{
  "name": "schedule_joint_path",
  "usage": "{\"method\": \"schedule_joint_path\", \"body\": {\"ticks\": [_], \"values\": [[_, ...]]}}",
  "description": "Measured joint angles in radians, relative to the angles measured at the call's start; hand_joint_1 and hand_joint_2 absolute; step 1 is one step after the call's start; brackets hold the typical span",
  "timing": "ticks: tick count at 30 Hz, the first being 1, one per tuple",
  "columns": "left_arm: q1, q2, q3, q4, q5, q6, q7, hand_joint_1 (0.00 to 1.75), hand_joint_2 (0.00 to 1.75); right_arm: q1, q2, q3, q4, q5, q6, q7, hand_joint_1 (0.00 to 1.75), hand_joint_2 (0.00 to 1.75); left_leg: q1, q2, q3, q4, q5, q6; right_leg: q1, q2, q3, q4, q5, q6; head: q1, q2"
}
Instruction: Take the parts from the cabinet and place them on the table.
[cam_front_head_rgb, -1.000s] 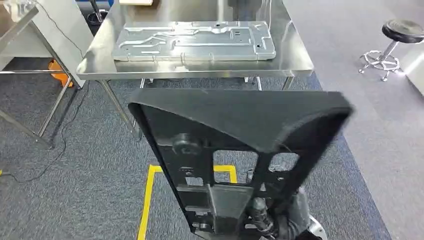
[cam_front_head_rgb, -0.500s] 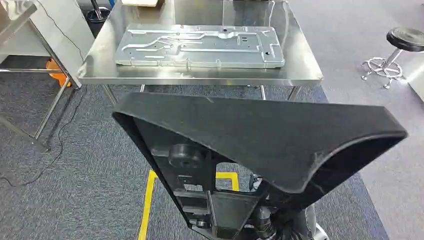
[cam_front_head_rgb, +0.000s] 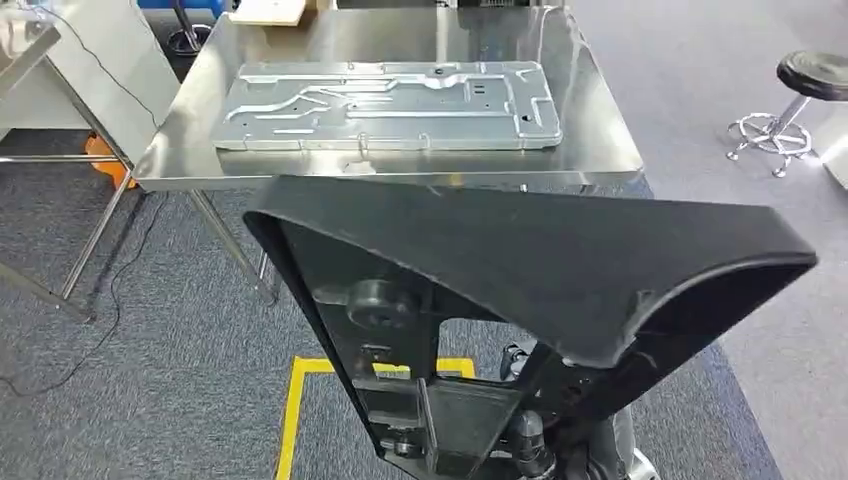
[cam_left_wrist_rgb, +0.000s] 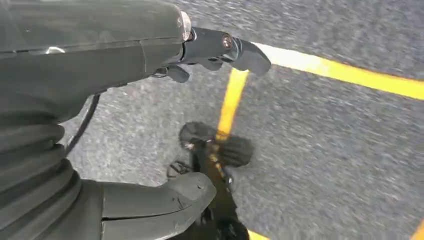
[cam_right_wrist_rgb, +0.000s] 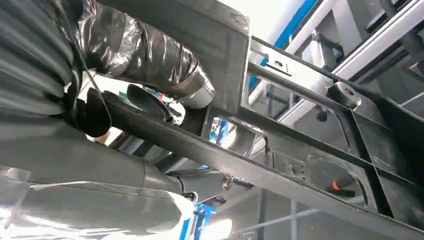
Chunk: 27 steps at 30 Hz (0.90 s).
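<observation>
Black plastic part (cam_front_head_rgb: 520, 300), gripped by the right hand (cam_right_wrist_rgb: 125, 115) from beneath for carrying, hovers short of the steel surface (cam_front_head_rgb: 590, 150); left hand (cam_left_wrist_rgb: 150, 100) hangs spread, holding nothing.

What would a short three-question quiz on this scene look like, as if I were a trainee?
1. True or false: the steel table already has a silver metal panel lying on it.
2. Which hand carries the black part? A. left hand B. right hand C. both hands
3. Fill in the word: the left hand hangs over grey carpet marked with ______ tape.

Key:
1. True.
2. B: in the wrist view the right hand grips the part's frame, while the left hand holds nothing.
3. Yellow.
</observation>
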Motion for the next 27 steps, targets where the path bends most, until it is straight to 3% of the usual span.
{"method": "schedule_joint_path", "body": {"ticks": [1, 2, 4, 6, 7, 9, 10, 11, 12, 14, 15, 17, 19, 20, 21, 22, 24, 25, 26, 27], "values": [[-0.002, 0.000, 0.000, 0.000, 0.000, 0.000, -0.001, 0.00, 1.75, -0.001, -0.002, 0.000, 0.001, -0.003, 0.002, 0.001, 1.75, 1.75, -0.007, -0.001, 0.013, -0.022, -0.011, 0.001, 0.007, 0.003, -0.001, 0.007, -0.008, 0.009, 0.000, 0.000], [-0.003, 0.000, 0.000, 0.000, 0.000, 0.000, 0.000, 0.00, 1.75, 0.000, -0.002, -0.001, 0.001, -0.005, 0.007, 0.003, 1.75, 1.75, -0.006, -0.001, 0.012, -0.023, -0.022, 0.014, 0.007, 0.003, -0.003, 0.002, -0.008, 0.014, -0.001, 0.000], [-0.001, 0.000, 0.000, 0.000, 0.000, 0.000, -0.002, 0.00, 1.75, -0.001, -0.005, -0.004, 0.001, -0.008, 0.018, 0.006, 1.75, 1.75, -0.010, -0.002, 0.012, -0.028, -0.027, 0.022, 0.006, 0.002, 0.002, -0.008, -0.009, 0.020, 0.000, 0.000], [-0.002, 0.000, 0.000, 0.000, -0.002, -0.002, -0.004, 0.00, 1.75, -0.001, -0.006, -0.008, 0.001, -0.010, 0.021, 0.008, 1.75, 1.75, -0.002, -0.003, 0.026, -0.042, -0.027, 0.038, 0.003, 0.000, 0.004, 0.016, -0.026, 0.033, 0.000, 0.000], [-0.003, 0.000, 0.000, 0.000, -0.003, -0.003, -0.005, 0.00, 1.75, -0.003, -0.007, -0.011, 0.001, -0.010, 0.023, 0.008, 1.75, 1.75, -0.002, -0.002, 0.031, -0.043, -0.032, 0.045, 0.003, 0.000, -0.029, 0.076, -0.054, 0.036, 0.000, 0.000], [-0.004, 0.000, 0.000, 0.000, -0.006, -0.005, -0.007, 0.00, 1.75, -0.001, -0.009, -0.017, 0.002, -0.010, 0.033, 0.009, 1.75, 1.75, -0.004, -0.001, 0.038, -0.043, -0.041, 0.051, 0.001, 0.000, -0.135, 0.250, -0.119, 0.041, 0.000, 0.000], [-0.004, 0.000, 0.000, 0.000, -0.008, -0.005, -0.009, 0.00, 1.75, -0.001, -0.009, -0.019, 0.003, -0.010, 0.034, 0.009, 1.75, 1.75, -0.005, -0.001, 0.042, -0.042, -0.046, 0.052, 0.000, 0.000, -0.181, 0.315, -0.129, 0.042, 0.000, 0.000], [-0.004, 0.000, 0.000, 0.000, -0.008, -0.005, -0.010, 0.00, 1.75, -0.001, -0.010, -0.019, 0.005, -0.010, 0.035, 0.009, 1.75, 1.75, -0.007, -0.002, 0.050, -0.042, -0.052, 0.052, 0.000, 0.000, -0.209, 0.337, -0.112, 0.041, 0.000, 0.000], [-0.003, 0.000, 0.000, 0.000, -0.008, -0.005, -0.012, 0.00, 1.75, -0.001, -0.011, -0.021, 0.007, -0.010, 0.035, 0.010, 1.75, 1.75, -0.008, -0.004, 0.061, -0.042, -0.060, 0.051, 0.001, 0.000, -0.211, 0.307, -0.069, 0.037, 0.000, 0.000], [-0.004, 0.000, 0.000, 0.000, -0.008, -0.006, -0.015, 0.00, 1.75, -0.001, -0.011, -0.024, 0.007, -0.010, 0.034, 0.010, 1.75, 1.75, -0.012, -0.007, 0.089, -0.043, -0.076, 0.048, 0.006, 0.000, -0.157, 0.140, 0.058, 0.021, 0.000, 0.000], [-0.004, 0.000, 0.000, 0.000, -0.008, -0.006, -0.016, 0.00, 1.75, -0.001, -0.011, -0.025, 0.007, -0.010, 0.034, 0.010, 1.75, 1.75, -0.011, -0.008, 0.098, -0.046, -0.084, 0.046, 0.012, 0.000, -0.133, 0.060, 0.099, 0.009, 0.000, 0.000], [-0.006, -0.005, 0.000, 0.001, -0.008, -0.008, -0.016, 0.00, 1.75, -0.003, -0.013, -0.026, 0.008, -0.010, 0.034, 0.011, 1.75, 1.75, -0.010, -0.009, 0.100, -0.048, -0.091, 0.035, 0.022, -0.001, -0.114, 0.038, 0.080, -0.006, 0.001, 0.000], [-0.007, -0.005, 0.000, 0.001, -0.008, -0.008, -0.016, 0.00, 1.75, -0.001, -0.013, -0.027, 0.008, -0.010, 0.034, 0.012, 1.75, 1.75, -0.007, -0.004, 0.102, -0.060, -0.092, 0.024, 0.025, 0.003, -0.115, 0.031, 0.071, -0.010, 0.001, 0.000], [-0.010, -0.005, 0.000, 0.001, -0.008, -0.007, -0.016, 0.00, 1.75, -0.001, -0.013, -0.028, 0.008, -0.010, 0.034, 0.012, 1.75, 1.75, -0.014, -0.003, 0.115, -0.066, -0.095, 0.017, 0.018, 0.004, -0.103, 0.012, 0.072, -0.011, 0.000, 0.000], [-0.010, 0.000, 0.000, 0.000, -0.008, -0.007, -0.016, 0.00, 1.75, 0.000, -0.013, -0.028, 0.007, -0.010, 0.034, 0.013, 1.75, 1.75, -0.010, 0.000, 0.118, -0.058, -0.104, 0.015, 0.010, 0.000, -0.083, -0.005, 0.076, -0.011, 0.000, 0.000], [-0.010, -0.003, 0.000, 0.000, -0.009, -0.009, -0.017, 0.00, 1.75, -0.001, -0.013, -0.028, 0.007, -0.010, 0.035, 0.012, 1.75, 1.75, -0.010, -0.001, 0.101, -0.018, -0.120, 0.010, 0.007, -0.001, -0.071, -0.016, 0.074, -0.016, -0.001, 0.000], [-0.012, -0.002, 0.000, 0.000, -0.008, -0.008, -0.017, 0.00, 1.75, -0.002, -0.013, -0.028, 0.007, -0.010, 0.035, 0.012, 1.75, 1.75, -0.006, -0.001, 0.004, 0.146, -0.183, 0.002, 0.007, -0.003, -0.060, -0.018, 0.066, -0.020, -0.001, 0.000], [-0.009, -0.002, 0.000, 0.000, -0.008, -0.008, -0.017, 0.00, 1.75, -0.001, -0.013, -0.028, 0.008, -0.010, 0.036, 0.012, 1.75, 1.75, -0.005, -0.001, -0.044, 0.218, -0.200, -0.002, 0.007, -0.003, -0.055, -0.018, 0.058, -0.020, -0.001, 0.000], [-0.005, -0.001, 0.000, 0.000, -0.008, -0.008, -0.016, 0.00, 1.75, -0.001, -0.013, -0.028, 0.009, -0.010, 0.036, 0.013, 1.75, 1.75, -0.005, -0.001, -0.076, 0.254, -0.194, -0.005, 0.007, -0.002, -0.048, -0.016, 0.051, -0.020, -0.001, 0.000], [-0.003, -0.001, 0.000, 0.000, -0.009, -0.008, -0.016, 0.00, 1.75, 0.001, -0.013, -0.028, 0.009, -0.010, 0.035, 0.013, 1.75, 1.75, -0.004, -0.001, -0.083, 0.238, -0.161, -0.006, 0.007, -0.001, -0.039, -0.013, 0.043, -0.019, -0.001, 0.000]]}}
